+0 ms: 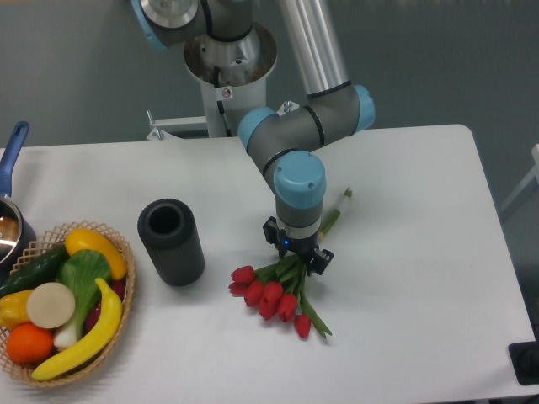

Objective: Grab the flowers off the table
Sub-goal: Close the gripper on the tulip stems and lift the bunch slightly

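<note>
The flowers point(271, 295), a small bunch of red tulips with green stems, lie on the white table point(404, 278) right of centre, buds toward the front and stem ends point(337, 210) toward the back right. My gripper point(296, 254) points straight down over the middle of the stems, its black fingers point(321, 260) on either side of them. The wrist hides the fingertips, so I cannot tell whether they are closed on the stems.
A black cylinder point(171, 241) stands just left of the flowers. A wicker basket point(118, 244) of fruit and vegetables sits at the front left. A pot with a blue handle point(12, 151) is at the left edge. The robot base point(229, 63) stands behind the table.
</note>
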